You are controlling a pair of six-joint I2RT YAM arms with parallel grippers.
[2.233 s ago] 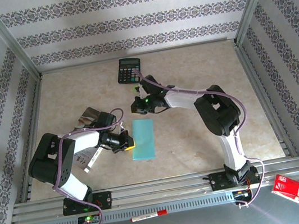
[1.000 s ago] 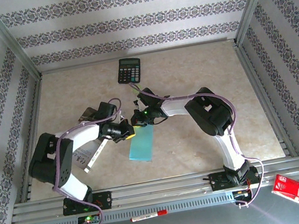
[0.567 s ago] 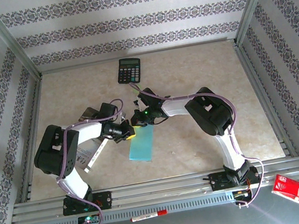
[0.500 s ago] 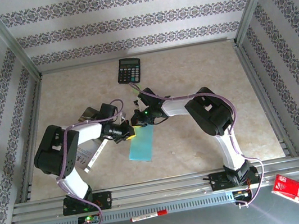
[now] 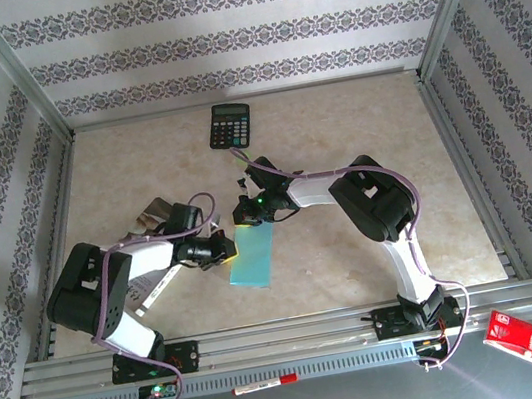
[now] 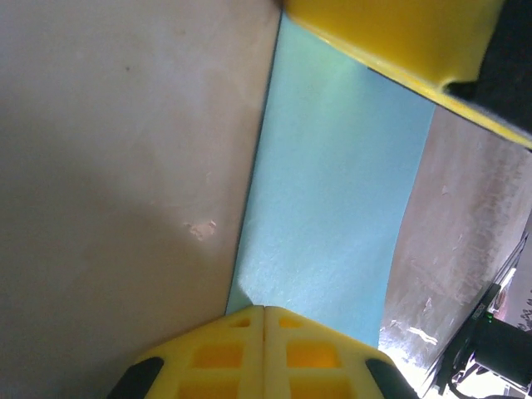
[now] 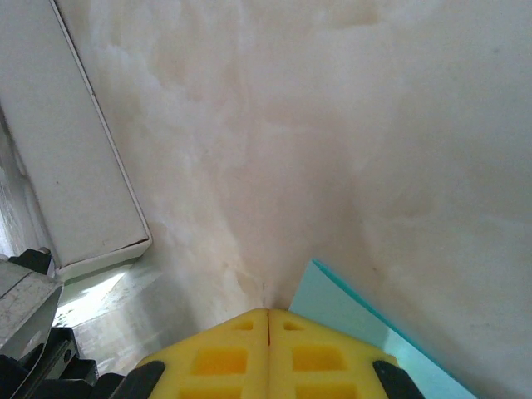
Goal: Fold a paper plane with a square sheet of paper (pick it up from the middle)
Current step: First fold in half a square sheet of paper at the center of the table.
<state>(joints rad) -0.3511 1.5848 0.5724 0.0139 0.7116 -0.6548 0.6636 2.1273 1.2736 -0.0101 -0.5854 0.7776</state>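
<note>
Bearing the folded paper (image 5: 252, 255), a beige tabletop (image 5: 354, 115) meets wallpapered walls (image 5: 241, 41).

One light-cyan sheet of paper (image 5: 252, 255), one black calculator (image 5: 230, 124), one grey-white booklet (image 5: 153, 213), one red carton (image 5: 526, 340), one red-capped marker (image 5: 265, 385), two arms, left arm (image 5: 106, 275), right arm (image 5: 373, 203)

Right tool (image 7: 268, 314): yellow fingers (image 7: 220, 357) pressed together, seam closed, at bottom centre just over the pale marbled tabletop (image 7: 332, 125). Corner of the light-cyan sheet of paper (image 7: 353, 332) emerges beside the right-hand finger and runs off toward the lower right; a pinch cannot be confirmed. Flat white rectangular item (image 7: 75, 141) with a thin dark edge lies upper left.
</note>
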